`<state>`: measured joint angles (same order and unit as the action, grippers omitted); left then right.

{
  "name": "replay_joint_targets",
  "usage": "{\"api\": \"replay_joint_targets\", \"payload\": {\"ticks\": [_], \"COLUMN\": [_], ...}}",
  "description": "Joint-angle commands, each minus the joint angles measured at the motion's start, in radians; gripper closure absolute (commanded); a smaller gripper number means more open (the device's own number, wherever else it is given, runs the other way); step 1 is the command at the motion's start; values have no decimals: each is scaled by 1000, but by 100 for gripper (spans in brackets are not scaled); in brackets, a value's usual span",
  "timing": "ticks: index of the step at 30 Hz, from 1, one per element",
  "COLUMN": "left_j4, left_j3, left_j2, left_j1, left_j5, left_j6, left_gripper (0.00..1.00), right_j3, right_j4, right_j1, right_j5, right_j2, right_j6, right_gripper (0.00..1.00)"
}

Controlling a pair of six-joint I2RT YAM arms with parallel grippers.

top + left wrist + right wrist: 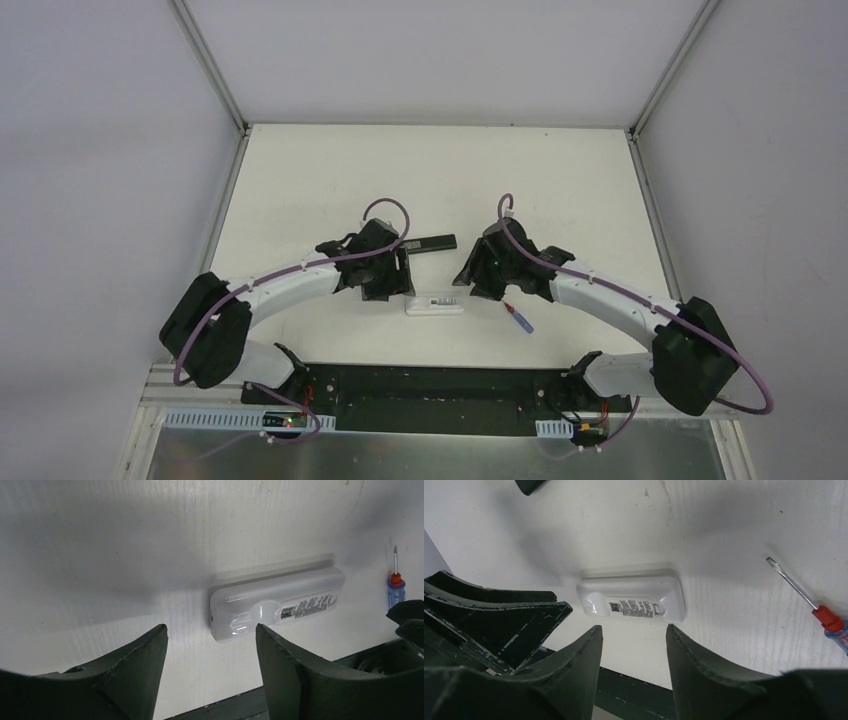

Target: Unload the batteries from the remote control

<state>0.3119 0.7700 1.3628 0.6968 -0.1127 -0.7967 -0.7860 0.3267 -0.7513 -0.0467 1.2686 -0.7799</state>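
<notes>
The white remote (435, 305) lies flat on the tabletop (560, 190), near the front edge and midway between the two arms. Its back faces up, showing a printed label. The batteries cannot be seen in any view.

The left end effector (392, 290) hangs just above and behind the remote's left end. In its wrist view the fingers are spread wide and hold nothing, and the remote (277, 605) shows beyond the gap (210, 630). The right end effector (468, 283) hangs just off the remote's right end, low over the tabletop. Its fingers are also apart and empty, and its wrist view frames the remote (631, 602) between the two tips (634, 630).

A small screwdriver (518, 318) with a blue handle and red collar lies on the tabletop to the right of the remote, apart from it and below the right wrist. A black remote (432, 242) lies farther back, right beside the left wrist.
</notes>
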Motion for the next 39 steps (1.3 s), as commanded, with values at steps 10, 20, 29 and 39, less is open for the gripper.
{"api": "replay_joint_targets", "payload": {"ticks": [10, 20, 29, 39], "left_j4": [-44, -80, -104, -135], "left_j3": [29, 41, 32, 35], "left_j2": [118, 151, 145, 150], "left_j1": [70, 90, 94, 98], "left_j5": [74, 20, 1, -29], "left_j6": [-66, -62, -42, -15], "left_gripper": [41, 48, 46, 59], "right_j3": [-45, -95, -99, -26], "right_j4": [-30, 7, 74, 46], "right_j1": [-23, -61, -92, -91], "right_j5": [-88, -67, 23, 4], "right_j2": [130, 206, 141, 94], "right_j6": [-90, -83, -114, -182], "right_gripper": [54, 62, 61, 61]}}
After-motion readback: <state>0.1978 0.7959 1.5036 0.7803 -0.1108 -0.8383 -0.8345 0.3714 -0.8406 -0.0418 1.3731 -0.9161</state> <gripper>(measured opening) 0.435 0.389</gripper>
